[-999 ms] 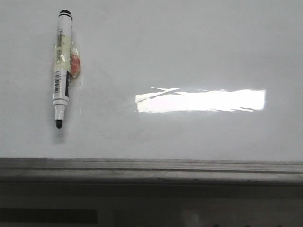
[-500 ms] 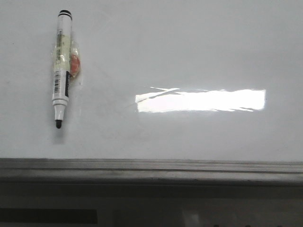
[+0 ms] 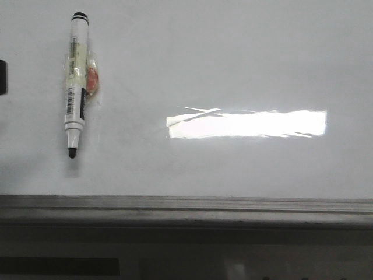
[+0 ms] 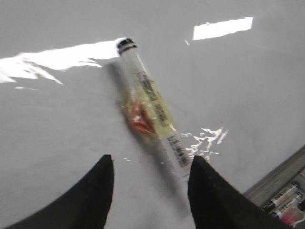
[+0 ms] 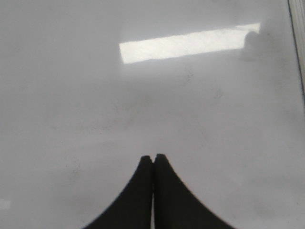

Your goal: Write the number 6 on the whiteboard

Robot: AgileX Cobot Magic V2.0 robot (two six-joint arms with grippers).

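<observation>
The whiteboard (image 3: pixel 233 64) fills the front view, with its grey metal frame strip (image 3: pixel 186 210) along the near edge. No number 6 shows on it. An uncapped marker (image 3: pixel 76 99) lies at the board's left, tip toward the frame, with yellow tape and an orange patch on its barrel. It also shows in the left wrist view (image 4: pixel 152 109). My left gripper (image 4: pixel 151 167) is open and empty, hovering over the marker's tip end. A dark bit of it shows at the front view's left edge (image 3: pixel 2 77). My right gripper (image 5: pixel 153 158) is shut and empty over bare board (image 5: pixel 71 119).
A bright rectangular glare patch (image 3: pixel 247 123) lies on the board's middle. Past the frame strip in the left wrist view lie spare markers (image 4: pixel 286 202). A dark ledge (image 3: pixel 186 251) runs below the frame in the front view.
A dark part of the left gripper has come into the front view at the left edge. The marker has not moved.
</observation>
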